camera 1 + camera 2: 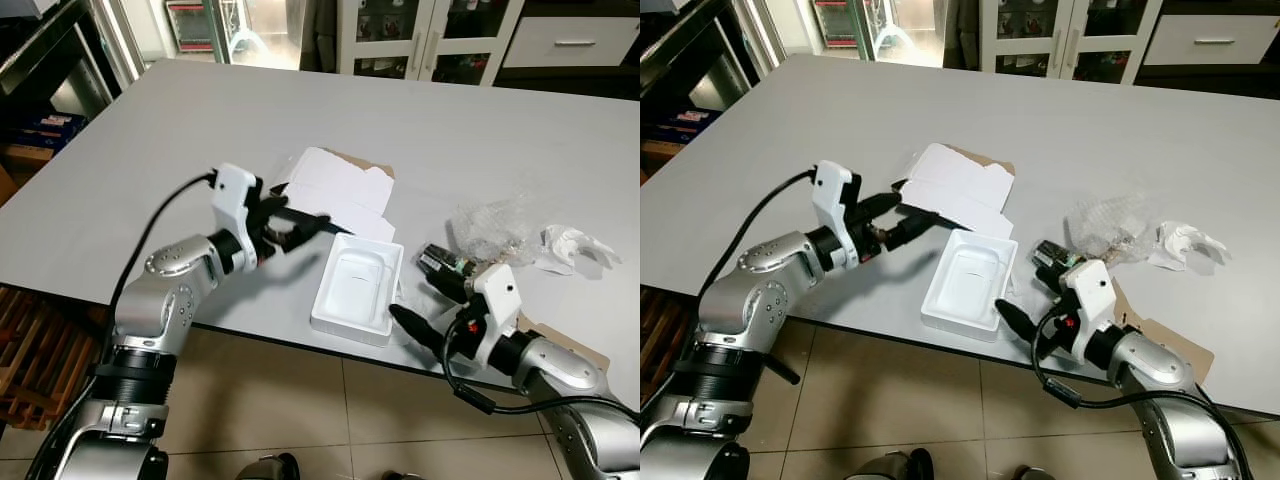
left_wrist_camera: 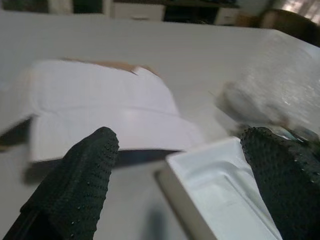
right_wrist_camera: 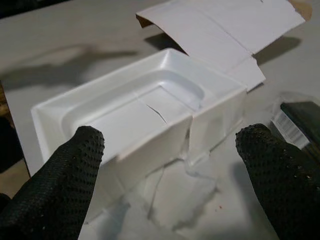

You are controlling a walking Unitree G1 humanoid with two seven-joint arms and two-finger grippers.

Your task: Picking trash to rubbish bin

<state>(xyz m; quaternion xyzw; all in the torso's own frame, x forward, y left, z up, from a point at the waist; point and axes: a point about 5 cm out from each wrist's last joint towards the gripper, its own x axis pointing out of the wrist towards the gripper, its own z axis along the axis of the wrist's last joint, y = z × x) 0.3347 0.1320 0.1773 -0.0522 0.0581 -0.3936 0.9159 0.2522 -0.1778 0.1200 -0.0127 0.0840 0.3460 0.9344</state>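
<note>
Two open grippers, left [image 1: 305, 226] and right [image 1: 418, 300], are flanking the tray [image 1: 356, 286] at the table [image 1: 150, 160] edge, risking knocking it off if either nudges it outward.

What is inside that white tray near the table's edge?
The white tray holds nothing loose, just a moulded hollow with a crack, seen from the right wrist. Whatever lies beneath it is hidden.

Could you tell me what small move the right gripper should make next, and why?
Probably ease the right gripper forward and close on the white tray: its fingers are open, the tray's near corner sits between them, and nothing is held yet.
</note>
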